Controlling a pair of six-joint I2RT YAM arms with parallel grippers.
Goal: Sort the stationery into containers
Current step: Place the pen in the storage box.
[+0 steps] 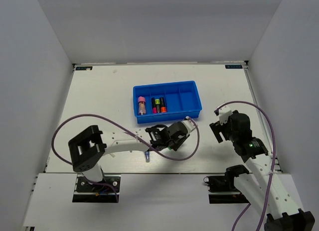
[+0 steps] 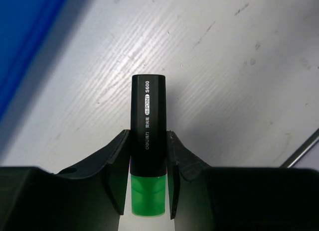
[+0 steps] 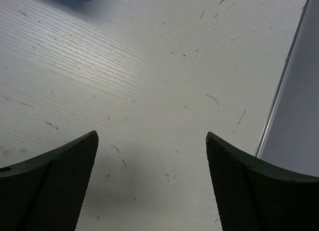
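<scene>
Green-ended highlighter [image 2: 147, 116] sat clamped betw. left fingers [image 2: 117, 164], just short of blue tray's [image 1: 192, 99] near wall – from above, only its green end peeked out under left gripper. Right fingers [image 3: 60, 181] spread wide, holding nothing, over tabletop [image 3: 149, 66].

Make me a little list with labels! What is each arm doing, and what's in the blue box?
left end effector: shut on a green highlighter, just in front of the tray
right end effector: open, holding nothing
tray: blue, four compartments
leftmost compartment: one pink-ended item
next compartment: highlighters with pink, orange and yellow ends
two right compartments: look empty
pen: blue-tipped, loose on the table
</scene>
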